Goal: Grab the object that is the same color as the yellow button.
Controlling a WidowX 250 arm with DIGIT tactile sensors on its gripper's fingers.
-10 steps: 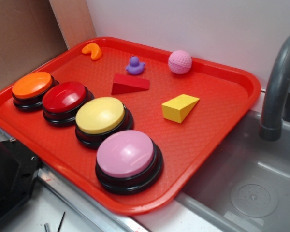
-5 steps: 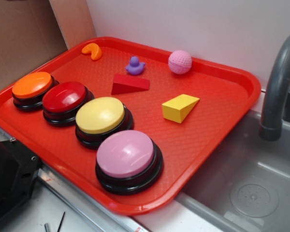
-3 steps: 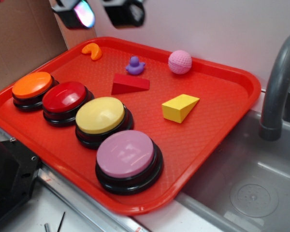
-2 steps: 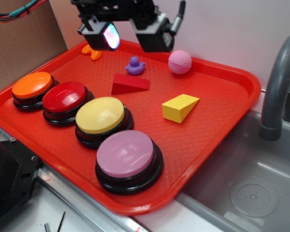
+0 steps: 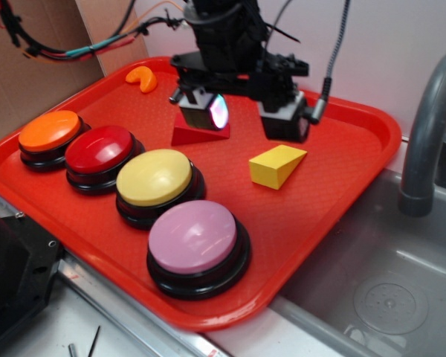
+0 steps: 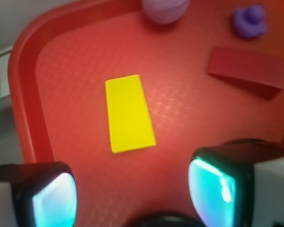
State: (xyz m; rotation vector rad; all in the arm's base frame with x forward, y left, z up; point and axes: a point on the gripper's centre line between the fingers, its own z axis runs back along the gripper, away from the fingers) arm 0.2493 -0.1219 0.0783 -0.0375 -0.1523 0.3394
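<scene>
I am reading the claw (image 5: 247, 117) as spread wide and holding nothing; its two fingers are hanging above the far middle of the red tray (image 5: 342, 186). The right finger (image 5: 208, 110) is sitting over the red wedge (image 5: 195, 134), and the left finger (image 5: 284, 119) is sitting just beyond the yellow wedge block (image 5: 276, 165). That block is lying flat on the tray, right of center, apart from both fingers. In the wrist view the yellow wedge block (image 6: 128, 113) is showing ahead of the claw (image 6: 132, 191), nearer the left finger, with open tray around it. The yellow button (image 5: 155, 178) is sitting third in a row of four along the near-left side, between the red button (image 5: 100, 151) and the pink button (image 5: 194, 238); the orange button (image 5: 50, 132) is ending the row at far left. An orange crescent (image 5: 142, 77) is lying in the far-left corner. A grey faucet (image 5: 425, 134) is standing to the right of the tray
</scene>
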